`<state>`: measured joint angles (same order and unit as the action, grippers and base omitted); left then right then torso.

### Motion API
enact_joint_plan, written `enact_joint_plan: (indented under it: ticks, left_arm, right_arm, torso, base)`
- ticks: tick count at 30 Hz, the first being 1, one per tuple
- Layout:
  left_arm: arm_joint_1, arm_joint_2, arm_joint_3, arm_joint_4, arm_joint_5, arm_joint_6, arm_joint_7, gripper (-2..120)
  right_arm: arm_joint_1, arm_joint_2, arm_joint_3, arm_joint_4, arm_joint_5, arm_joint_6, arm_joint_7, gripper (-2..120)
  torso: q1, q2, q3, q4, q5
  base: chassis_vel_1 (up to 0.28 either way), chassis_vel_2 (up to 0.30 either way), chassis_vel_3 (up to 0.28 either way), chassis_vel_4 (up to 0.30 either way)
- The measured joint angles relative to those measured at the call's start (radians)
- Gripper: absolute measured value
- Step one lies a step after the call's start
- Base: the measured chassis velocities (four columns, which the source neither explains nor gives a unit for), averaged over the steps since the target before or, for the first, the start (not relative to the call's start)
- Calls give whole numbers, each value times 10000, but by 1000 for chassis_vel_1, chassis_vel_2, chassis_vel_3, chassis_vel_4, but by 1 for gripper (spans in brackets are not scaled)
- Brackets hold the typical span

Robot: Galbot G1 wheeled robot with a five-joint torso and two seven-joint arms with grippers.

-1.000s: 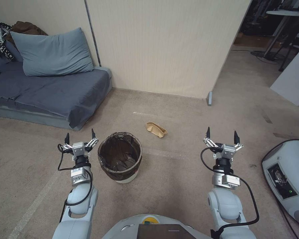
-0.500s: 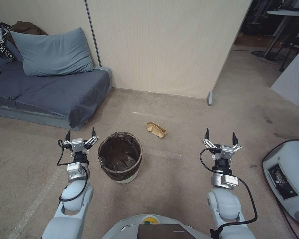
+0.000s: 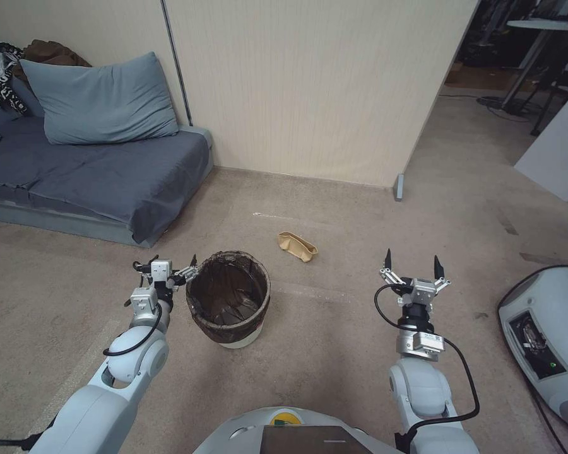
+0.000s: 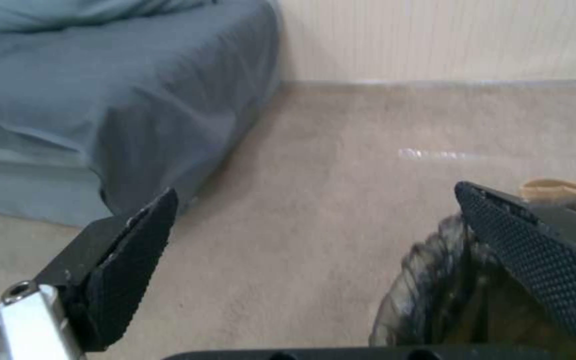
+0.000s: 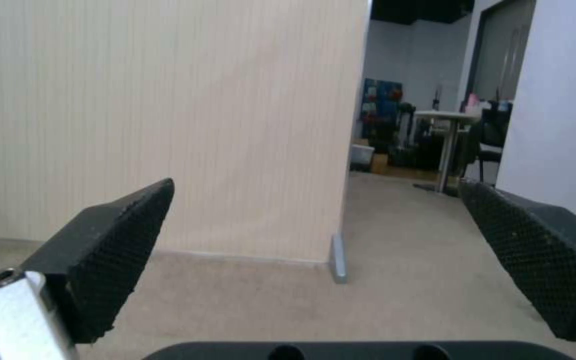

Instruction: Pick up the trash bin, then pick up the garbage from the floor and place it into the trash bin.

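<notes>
- Trash bin [image 3: 228, 297] stands on the carpet [image 3: 334, 328], touching my left gripper [image 3: 168, 270], fingers spread.
- I should straddle its lined rim squarely, one finger inside, before clamping.
- Right gripper [image 3: 411, 267] waits spread, well apart.

The trash bin [image 3: 228, 306] is smooth white plastic, lined with a thin, crinkled dark film liner [image 4: 435, 295] — faintly glossy, folded over the rim. Beyond the bin, the tan garbage [image 3: 297, 246] looks like creased matt paper. The carpet [image 3: 334, 328] around the bin is short-piled and matt. Left of the bin, the sofa [image 3: 101, 173] wears soft grey cloth. The left gripper's fingers [image 4: 128, 270] carry black, finely dimpled rubbery pads — matt beside bright metal.
</notes>
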<state>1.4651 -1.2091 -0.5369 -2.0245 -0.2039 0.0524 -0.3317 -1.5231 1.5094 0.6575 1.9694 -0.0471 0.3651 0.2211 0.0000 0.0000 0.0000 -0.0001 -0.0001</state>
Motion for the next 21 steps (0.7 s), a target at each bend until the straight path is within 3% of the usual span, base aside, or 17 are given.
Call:
enact_joint_plan:
  ticks: [2,5,8,16,19,21]
  left_arm:
    - [-164,686,286,-60,-1045,763,-105,100]
    - [-270,1022,466,-49,-1512,1057,-175,100]
    - [-679,1863,1159,384,-2761,1502,-384,100]
    - [-1513,2267,1992,1081,-3790,1939,-588,100]
    - [-1990,2245,2455,1459,-4173,2262,-748,100]
    - [-2457,2231,2933,1801,-4965,2873,-929,100]
  right_arm:
    - [31,-10,-12,-117,-7,1,13,100]
    - [69,-16,-45,-204,-50,3,41,100]
    - [130,-26,-114,-445,-117,4,68,100]
    - [326,-44,-175,-754,-112,6,77,100]
    - [378,-16,-186,-826,-108,6,91,100]
    - [427,-21,-191,-895,-98,6,99,100]
  torso:
    - [0,0,0,1,-2]
    - [0,0,0,-1,-1]
    - [0,0,1,1,-2]
    - [0,0,1,1,0]
    - [0,0,1,1,1]
    - [0,0,1,1,1]
  base:
    - [0,0,0,0]
    - [0,0,0,0]
    - [0,0,0,0]
    - [0,0,0,0]
    - [0,0,0,0]
    - [0,0,0,0]
